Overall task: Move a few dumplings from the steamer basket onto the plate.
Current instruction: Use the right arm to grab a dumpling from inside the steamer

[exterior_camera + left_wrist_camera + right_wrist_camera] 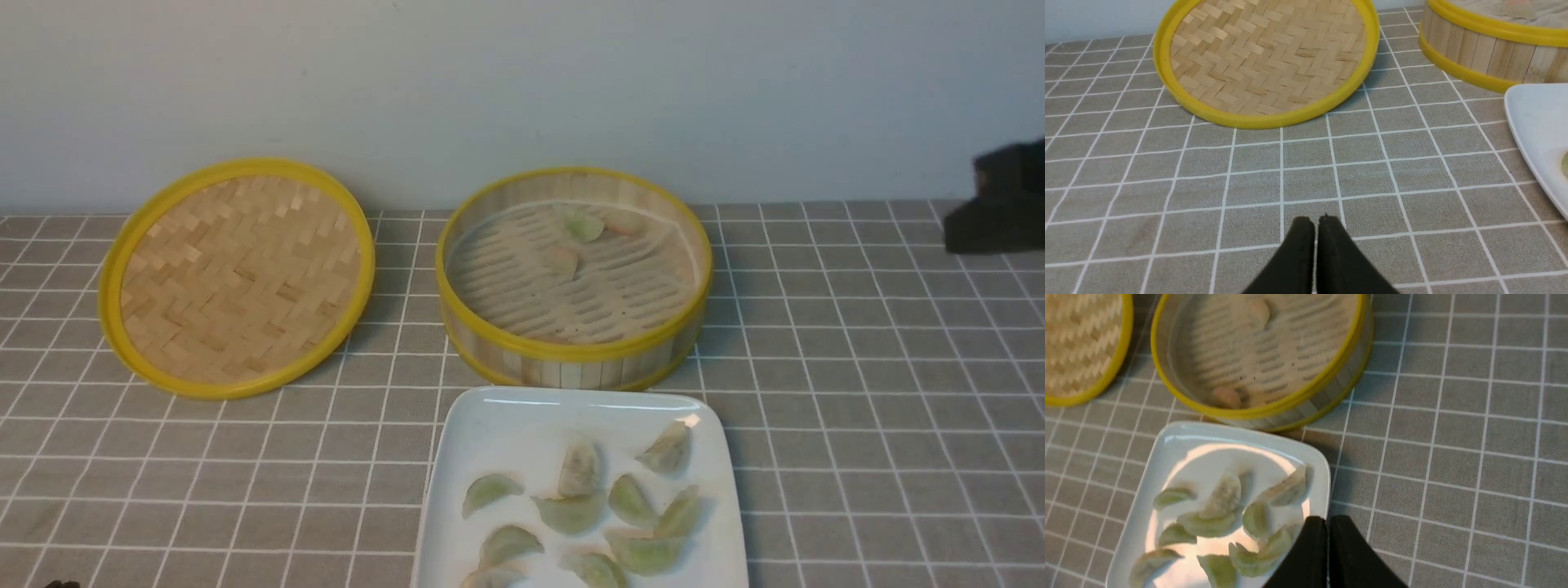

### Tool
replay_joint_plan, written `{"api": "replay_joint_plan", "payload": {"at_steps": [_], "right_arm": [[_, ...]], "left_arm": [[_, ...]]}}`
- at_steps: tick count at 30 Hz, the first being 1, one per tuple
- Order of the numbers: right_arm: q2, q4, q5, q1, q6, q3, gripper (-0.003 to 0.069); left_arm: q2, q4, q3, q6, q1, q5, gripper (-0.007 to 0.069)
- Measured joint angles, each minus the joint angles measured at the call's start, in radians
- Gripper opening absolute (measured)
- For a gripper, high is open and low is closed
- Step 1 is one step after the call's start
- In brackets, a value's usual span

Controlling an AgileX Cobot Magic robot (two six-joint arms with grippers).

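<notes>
The steamer basket (506,347) stands at the middle back and holds a few dumplings, one green (581,224) and one whitish-pink (563,260). The white plate (522,429) lies just in front of it with several dumplings (571,513) on it. My right gripper (1327,520) is shut and empty, raised over bare tablecloth, well right of the plate. The basket (1331,392) shows beyond, with a pinkish dumpling (1227,397) inside. My left gripper (1314,220) is shut and empty over bare tablecloth, left of the plate (1539,130).
The flat woven lid (237,278) with a yellow rim leans at the back left, also in the left wrist view (1267,61). My right arm (1000,200) shows as a dark shape at the far right edge. A grey checked cloth covers the table, with a wall behind.
</notes>
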Motion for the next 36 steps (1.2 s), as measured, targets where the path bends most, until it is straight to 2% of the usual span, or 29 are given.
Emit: {"api": "replay_joint_plan", "payload": {"at_steps": [3, 5, 11, 15, 21, 25, 28, 30, 36], "right_arm": [[0.14, -0.028, 0.033, 0.045, 0.013, -0.152, -0.0006], [0.294, -0.081, 0.039, 0.11, 0.049, -0.321, -0.0008], [0.545, -0.135, 0.045, 0.224, 0.104, -0.58, -0.0007], [0.672, -0.155, 0.047, 0.269, 0.131, -0.708, -0.0007], [0.956, -0.261, 0.048, 0.347, 0.144, -0.957, 0.0035], [1.081, -0.296, 0.049, 0.368, 0.144, -1.093, 0.0109], [1.154, -0.304, 0.049, 0.371, 0.144, -1.165, 0.0198], [1.192, -0.309, 0.049, 0.371, 0.144, -1.187, 0.0273], [1.252, -0.318, 0.049, 0.371, 0.15, -1.192, 0.0416]], "left_arm": [[0.0, 0.0, 0.0, 0.0, 0.0, 0.0, -0.0005], [0.0, 0.0, 0.0, 0.0, 0.0, 0.0, -0.0005], [0.0, 0.0, 0.0, 0.0, 0.0, 0.0, -0.0005], [0.0, 0.0, 0.0, 0.0, 0.0, 0.0, -0.0005], [0.0, 0.0, 0.0, 0.0, 0.0, 0.0, -0.0005], [0.0, 0.0, 0.0, 0.0, 0.0, 0.0, -0.0005], [0.0, 0.0, 0.0, 0.0, 0.0, 0.0, -0.0005], [0.0, 0.0, 0.0, 0.0, 0.0, 0.0, -0.0005], [0.0, 0.0, 0.0, 0.0, 0.0, 0.0, -0.0005]]}}
